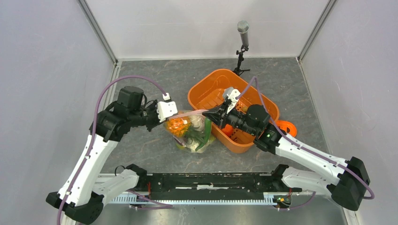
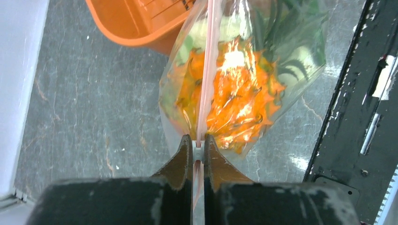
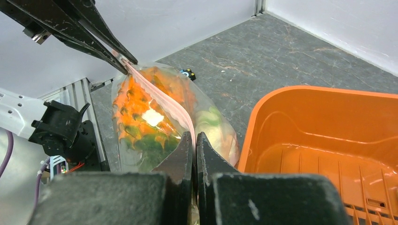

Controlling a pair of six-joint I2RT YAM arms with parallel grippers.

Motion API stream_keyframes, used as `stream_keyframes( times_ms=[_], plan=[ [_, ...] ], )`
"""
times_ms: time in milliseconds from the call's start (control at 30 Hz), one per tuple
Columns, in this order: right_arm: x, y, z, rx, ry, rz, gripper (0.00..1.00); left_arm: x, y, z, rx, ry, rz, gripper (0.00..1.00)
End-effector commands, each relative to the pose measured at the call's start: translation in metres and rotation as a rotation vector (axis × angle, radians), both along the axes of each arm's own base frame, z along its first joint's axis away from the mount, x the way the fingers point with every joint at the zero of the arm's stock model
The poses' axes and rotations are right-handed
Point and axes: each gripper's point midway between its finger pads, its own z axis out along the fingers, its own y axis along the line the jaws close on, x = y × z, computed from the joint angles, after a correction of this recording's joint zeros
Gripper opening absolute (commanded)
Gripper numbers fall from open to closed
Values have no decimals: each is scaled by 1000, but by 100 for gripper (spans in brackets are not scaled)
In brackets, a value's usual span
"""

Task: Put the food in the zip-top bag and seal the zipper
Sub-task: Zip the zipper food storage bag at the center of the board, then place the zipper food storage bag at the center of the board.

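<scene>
Two arms work over a grey desk (image 1: 141, 157) walled on the left, right and far sides, with an orange basket (image 1: 213, 86) at centre-right. Just left of the basket's rim hangs the zip-top bag (image 1: 196, 138), its belly sagging toward the desk. The food (image 2: 234, 98) appears to be packed inside, with orange and green pieces showing through the plastic. The zipper (image 2: 206, 70) is stretched into one taut pink line between the arms. The left end effector (image 2: 198, 144) is pressed together, pinching the strip's left end, and the right end effector (image 3: 194, 140) is pressed together on the right end. Loading looks done, and the seal is what remains. Whether the strip is closed along its whole length cannot be told. Open desk lies left of and nearer than the bag. The basket wall crowds the right side, leaving little room there.
</scene>
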Motion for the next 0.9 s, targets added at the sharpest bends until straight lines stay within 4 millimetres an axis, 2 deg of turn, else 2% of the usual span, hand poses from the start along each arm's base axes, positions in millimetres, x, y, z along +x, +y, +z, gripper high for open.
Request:
stream_keyframes(
  times_ms=[0,233,333,400,467,500,533,567,600,700,867],
  plan=[
    [33,-35,25,53,-48,-209,0,-2,63,-24,220,38,236,2],
    [38,-39,19,62,-20,-229,0,2,89,-30,314,45,329,2],
    [37,-35,19,56,-21,-202,0,4,91,-27,310,34,343,3],
    [34,-30,18,57,-19,-167,0,9,95,-22,312,-3,372,7],
    [30,-18,18,49,-15,-102,0,19,90,-12,260,-55,394,13],
    [27,-9,14,31,-10,-53,0,21,85,-6,220,-79,389,25],
    [26,-2,16,23,-14,-16,0,25,79,1,173,-116,388,55],
    [26,5,15,7,-14,14,0,27,76,7,126,-146,405,70],
    [25,12,14,-8,-13,53,0,30,76,15,83,-191,427,99],
    [30,31,17,-39,-26,120,0,43,81,53,-67,-359,548,100],
    [45,74,19,-137,-33,225,0,43,89,111,-327,-496,695,100]
  ],
)
